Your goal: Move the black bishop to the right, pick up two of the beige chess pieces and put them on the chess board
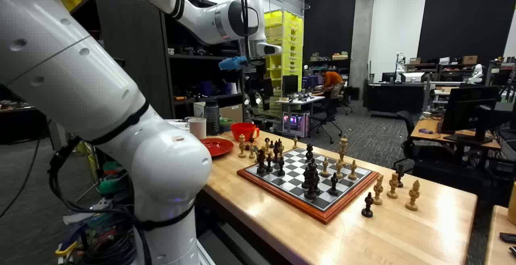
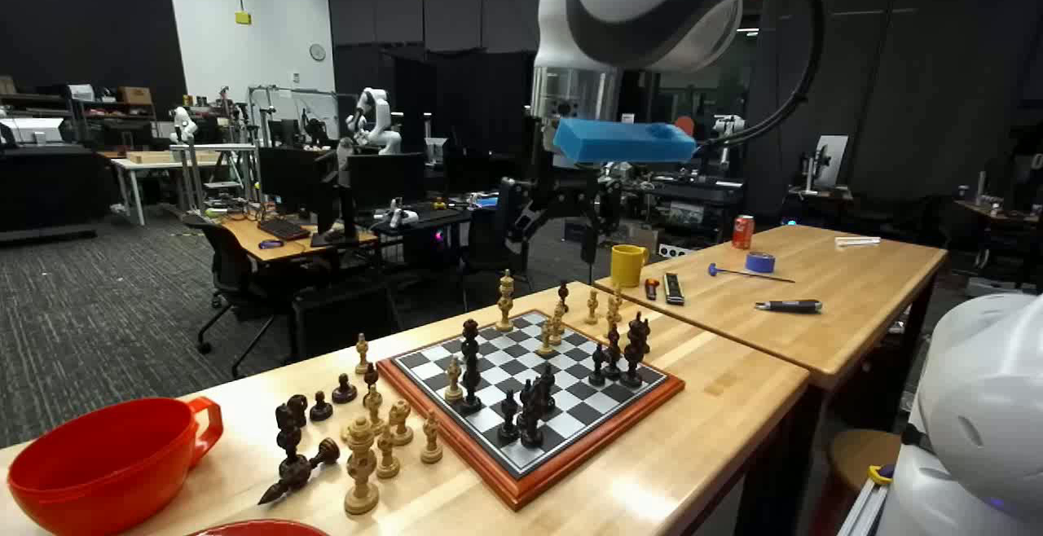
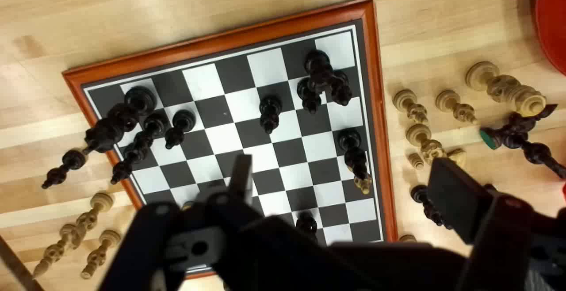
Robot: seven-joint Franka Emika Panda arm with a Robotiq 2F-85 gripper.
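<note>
Place: it is a robotics lab | Signs: several white robot arms point(image 2: 379, 116), desks point(image 1: 431, 125) having monitors point(image 1: 467, 104) on them, wheeled chairs point(image 2: 222, 257)

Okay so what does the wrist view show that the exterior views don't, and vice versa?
Only the wrist view shows the tool blocking part of the chess board.
Only exterior views show the white arm (in both), a yellow mug and a soda can.
All show the chess board, light chess pieces, dark chess pieces and part of a red plate.
</note>
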